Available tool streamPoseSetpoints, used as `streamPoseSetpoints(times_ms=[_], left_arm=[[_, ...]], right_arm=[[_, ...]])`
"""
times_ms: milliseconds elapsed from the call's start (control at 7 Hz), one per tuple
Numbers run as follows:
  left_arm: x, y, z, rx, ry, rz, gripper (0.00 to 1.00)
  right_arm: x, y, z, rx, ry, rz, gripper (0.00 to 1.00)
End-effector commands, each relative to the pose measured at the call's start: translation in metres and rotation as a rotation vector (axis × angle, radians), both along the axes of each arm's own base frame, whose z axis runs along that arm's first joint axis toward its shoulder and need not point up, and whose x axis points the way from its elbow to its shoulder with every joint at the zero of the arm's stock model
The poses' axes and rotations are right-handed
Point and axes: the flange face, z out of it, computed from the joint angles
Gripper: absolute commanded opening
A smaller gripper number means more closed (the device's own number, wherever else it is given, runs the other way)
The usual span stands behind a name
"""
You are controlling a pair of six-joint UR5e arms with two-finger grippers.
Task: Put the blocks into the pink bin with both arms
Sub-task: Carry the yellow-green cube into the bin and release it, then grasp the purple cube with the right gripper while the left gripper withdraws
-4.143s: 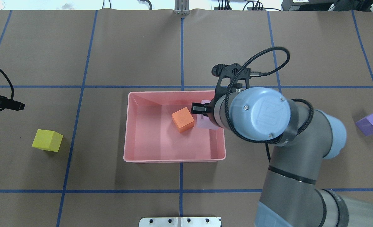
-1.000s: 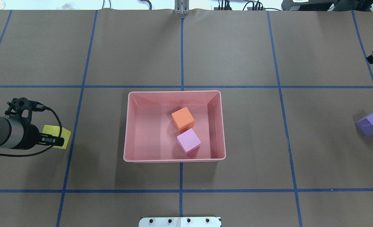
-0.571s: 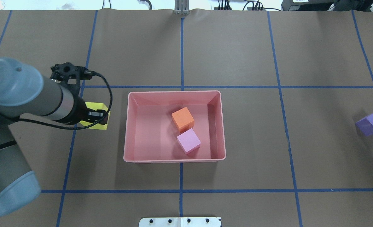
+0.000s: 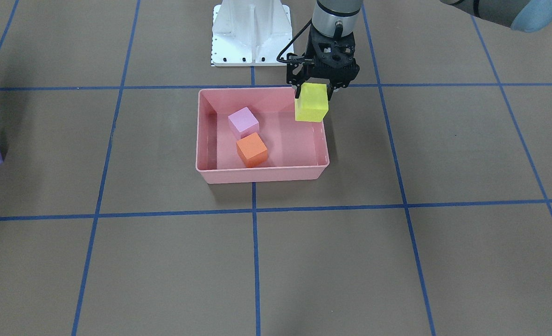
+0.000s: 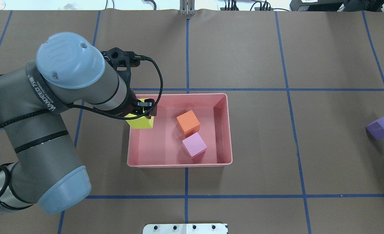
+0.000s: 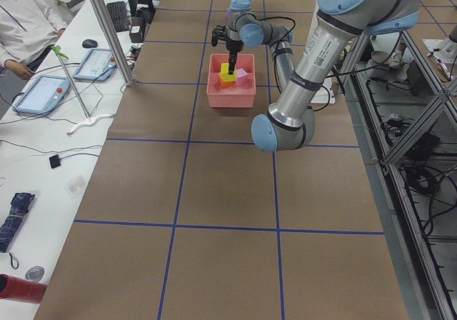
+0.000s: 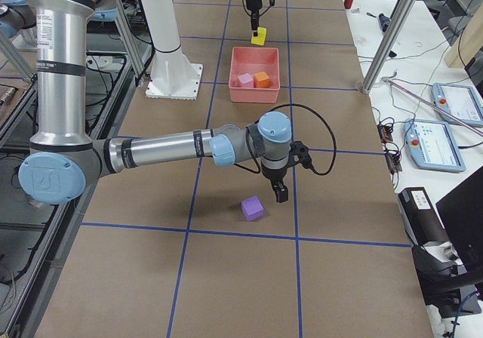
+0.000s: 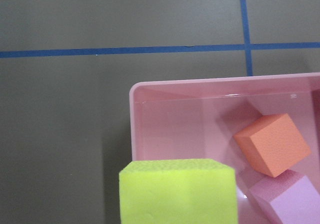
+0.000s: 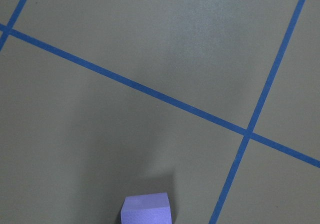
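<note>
My left gripper [image 5: 145, 110] has the yellow block [image 5: 141, 122] between its fingers in the air over the left wall of the pink bin [image 5: 179, 164]. From the front the yellow block [image 4: 311, 108] hangs at the bin's [image 4: 262, 173] near-robot corner. The orange block [image 5: 188, 123] and the light pink block [image 5: 194, 145] lie inside the bin. The purple block [image 5: 382, 126] lies on the table far right. My right gripper [image 7: 279, 192] hovers beside the purple block [image 7: 252, 208]; I cannot tell whether it is open. The right wrist view shows the purple block [image 9: 146, 209] at its bottom edge.
The white base stand [image 4: 251, 32] is at the robot's edge of the table. Blue tape lines cross the brown table cover. An operator [image 6: 21, 27] and tablets are at a side bench beyond the table's far edge.
The left gripper has lifted the yellow block from the table and carried it right, to the bin's left wall. The right arm let go of the light pink block in the bin and withdrew.
</note>
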Motion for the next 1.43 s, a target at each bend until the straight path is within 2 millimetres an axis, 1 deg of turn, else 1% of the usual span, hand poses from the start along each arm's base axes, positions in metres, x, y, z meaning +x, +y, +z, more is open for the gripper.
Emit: streamPoseSetpoints(times_ms=[0,143,286,429,714,857,1000,1286], left_arm=[[-0.045,0.000,0.013,0.106,-0.088,0.085,1.00],[-0.050,-0.005,0.019,0.104,-0.098,0.076,1.00],[-0.050,-0.006,0.020,0.112,-0.102,0.081,1.00],[-0.051,-0.005,0.018,0.112,-0.099,0.081,1.00],[-0.050,-0.005,0.020,0.110,-0.101,0.081,1.00],[-0.049,-0.005,0.021,0.108,-0.103,0.083,1.00],[-0.050,-0.006,0.022,0.106,-0.104,0.080,1.00],[-0.050,-0.005,0.022,0.102,-0.103,0.078,1.00]], right_arm=[[0.003,0.025,0.022,-0.009,-0.020,0.060,0.99],[-0.001,0.046,0.042,-0.001,-0.053,0.127,0.99],[-0.008,0.056,0.077,0.023,-0.083,0.144,0.99],[-0.032,0.058,0.082,0.015,-0.113,0.176,0.99],[-0.079,0.060,0.075,0.156,-0.067,0.108,1.00],[-0.089,0.063,0.075,0.167,-0.070,0.084,1.00],[-0.094,0.068,0.078,0.162,-0.068,0.068,1.00],[-0.093,0.073,0.093,0.134,-0.054,0.065,1.00]])
